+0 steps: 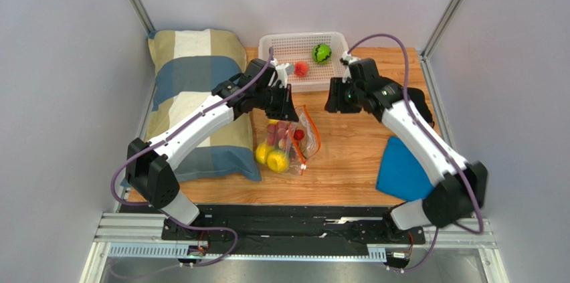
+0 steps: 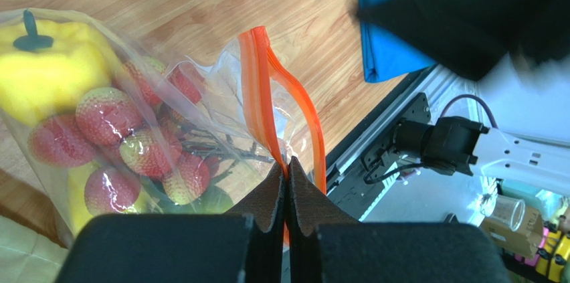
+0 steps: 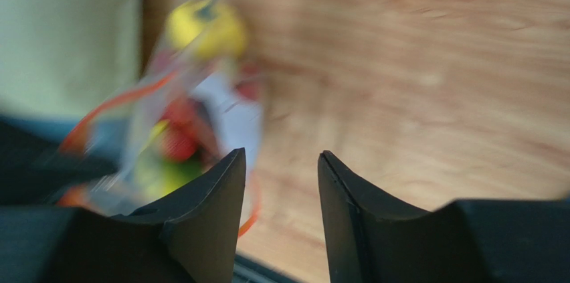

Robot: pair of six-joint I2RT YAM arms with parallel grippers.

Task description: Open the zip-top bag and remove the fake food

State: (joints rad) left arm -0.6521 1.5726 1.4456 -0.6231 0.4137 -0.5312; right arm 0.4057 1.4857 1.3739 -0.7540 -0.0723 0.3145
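L pincer (image 2: 288,186) is pinching one lip of the red-orange zip strip (image 2: 256,89) on the zip-top bag (image 1: 292,141). The bag's long side runs straight out from it, w/ the fake food (image 2: 110,129) at the far end. The other lip bows away, so the mouth looks open. R pincer (image 3: 281,162) is spread & holds nothing. The bag lies near, off to its left, on the tabletop (image 1: 348,142), so R is the free one to reach in.
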